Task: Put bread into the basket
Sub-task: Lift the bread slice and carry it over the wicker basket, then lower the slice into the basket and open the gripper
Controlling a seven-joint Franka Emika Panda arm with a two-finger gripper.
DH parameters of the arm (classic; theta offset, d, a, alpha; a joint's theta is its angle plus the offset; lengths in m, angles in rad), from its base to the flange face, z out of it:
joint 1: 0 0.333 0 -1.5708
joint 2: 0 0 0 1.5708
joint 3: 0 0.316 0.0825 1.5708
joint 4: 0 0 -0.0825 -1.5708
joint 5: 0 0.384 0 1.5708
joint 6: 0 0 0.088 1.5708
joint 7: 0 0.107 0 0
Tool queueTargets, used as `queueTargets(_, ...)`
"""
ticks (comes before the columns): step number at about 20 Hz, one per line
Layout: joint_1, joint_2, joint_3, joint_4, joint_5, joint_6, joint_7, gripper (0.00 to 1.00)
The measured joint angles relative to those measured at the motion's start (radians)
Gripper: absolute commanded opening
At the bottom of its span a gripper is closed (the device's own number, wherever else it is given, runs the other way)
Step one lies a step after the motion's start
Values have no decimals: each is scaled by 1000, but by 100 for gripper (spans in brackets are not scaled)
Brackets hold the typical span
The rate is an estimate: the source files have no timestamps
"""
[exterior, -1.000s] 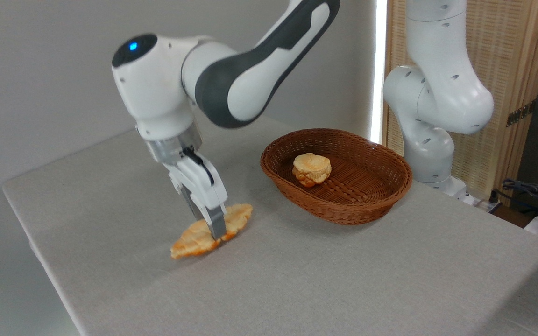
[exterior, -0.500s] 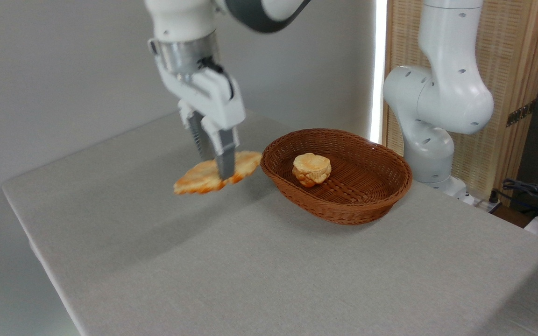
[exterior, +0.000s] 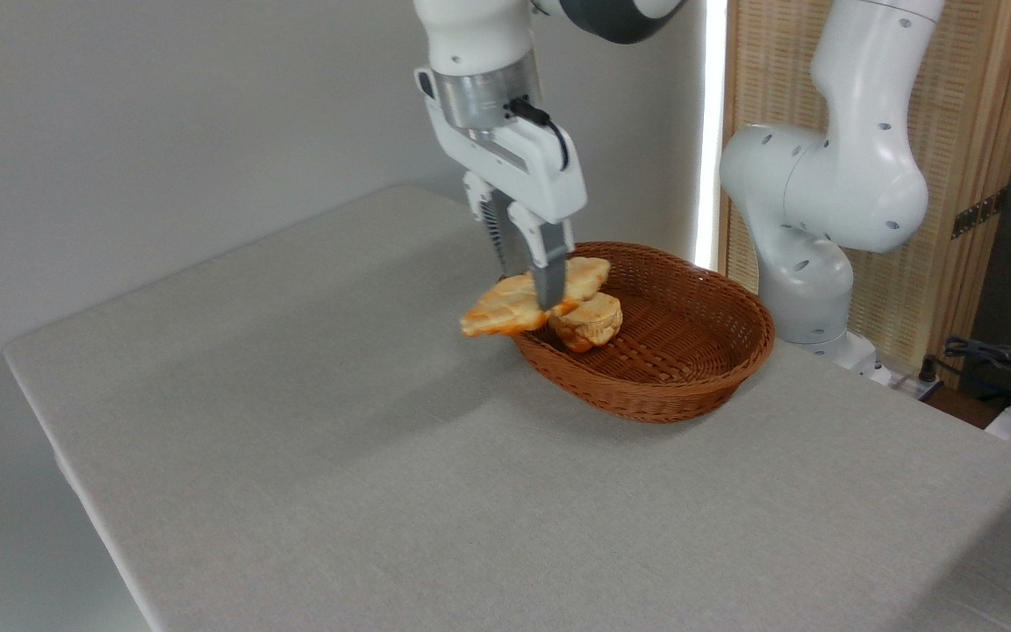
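Note:
My gripper (exterior: pixel 542 297) is shut on the bread (exterior: pixel 505 307), a long flat golden-brown pastry with pointed ends. It hangs in the air, lying roughly level, over the left rim of the brown woven basket (exterior: pixel 690 369). The pastry's left end sticks out past the rim, and its right end reaches over the basket's inside. A small round puffy bun (exterior: pixel 593 320) lies in the basket just behind and below the held bread.
The grey cloth-covered table (exterior: pixel 383 456) stretches left and forward of the basket. The arm's white base (exterior: pixel 813 263) stands right behind the basket, against a wooden slatted screen (exterior: pixel 953 132). Cables (exterior: pixel 997 360) lie at the far right.
The gripper lifted the bread off the table and carried it up and to the right, from mid-table to above the basket's left rim.

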Motion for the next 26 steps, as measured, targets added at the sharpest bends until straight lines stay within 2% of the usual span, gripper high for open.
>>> queueTargets(4,3,-24,1,-60,26,-54,11,64)
queueTargets(6,4,-24,1,-88,30,-55,14,93)
queueTargets(7,4,-24,2,-100,36,-55,22,99)
queueTargets(26,5,-23,7,-125,46,-55,63,100)
